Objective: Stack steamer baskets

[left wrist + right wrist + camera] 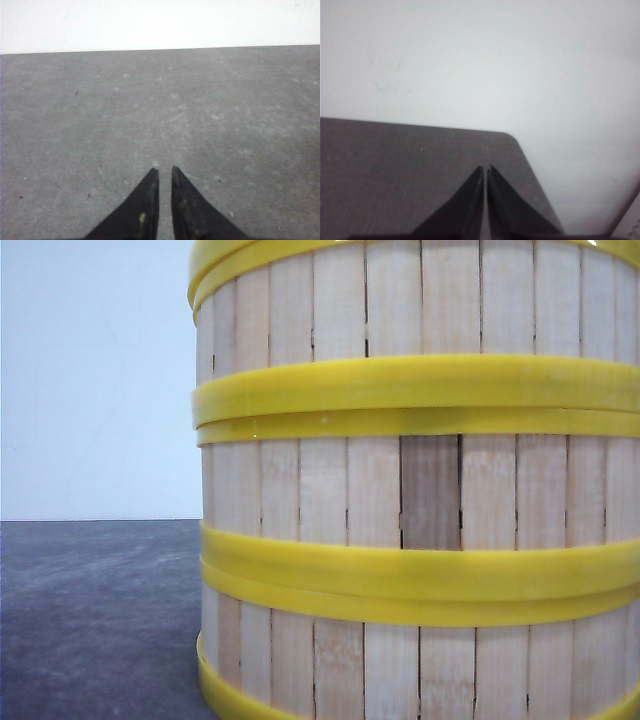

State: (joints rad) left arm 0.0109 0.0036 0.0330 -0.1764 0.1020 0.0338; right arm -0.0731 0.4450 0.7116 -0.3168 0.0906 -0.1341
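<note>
The steamer baskets stand as one aligned stack on the grey worktop, rim seated on rim, so the column holds itself. Away from that stack, the left tool and right tool hang narrow, holding nothing.

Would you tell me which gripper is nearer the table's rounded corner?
Right. The right gripper hangs close to the corner; the left gripper is over open tabletop, no corner in view.
</note>
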